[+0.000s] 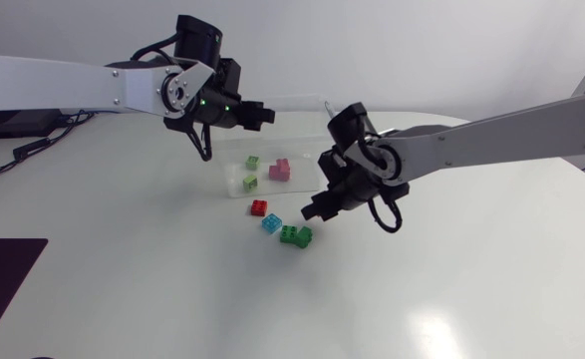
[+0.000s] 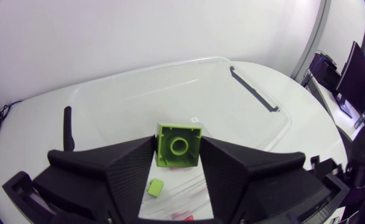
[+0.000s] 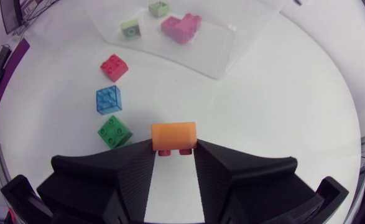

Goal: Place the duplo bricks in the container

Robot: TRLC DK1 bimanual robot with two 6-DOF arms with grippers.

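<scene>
A clear container (image 1: 302, 150) stands at the middle back of the table. It holds two small green bricks (image 1: 251, 172) and a pink brick (image 1: 280, 171). Over its left end hangs my left gripper (image 1: 262, 116), shut on a light green brick (image 2: 179, 145) above the container's floor (image 2: 250, 118). In front of the container lie a red brick (image 1: 259, 207), a blue brick (image 1: 271, 223) and two dark green bricks (image 1: 295, 235). Just right of them, low over the table, my right gripper (image 1: 315, 211) is shut on an orange brick (image 3: 174, 137).
A dark mat (image 1: 3, 269) covers the table's front left corner. In the right wrist view the red brick (image 3: 113, 66), the blue brick (image 3: 108, 99) and one dark green brick (image 3: 114, 131) lie beside the gripper, with the container's near wall (image 3: 213, 56) ahead.
</scene>
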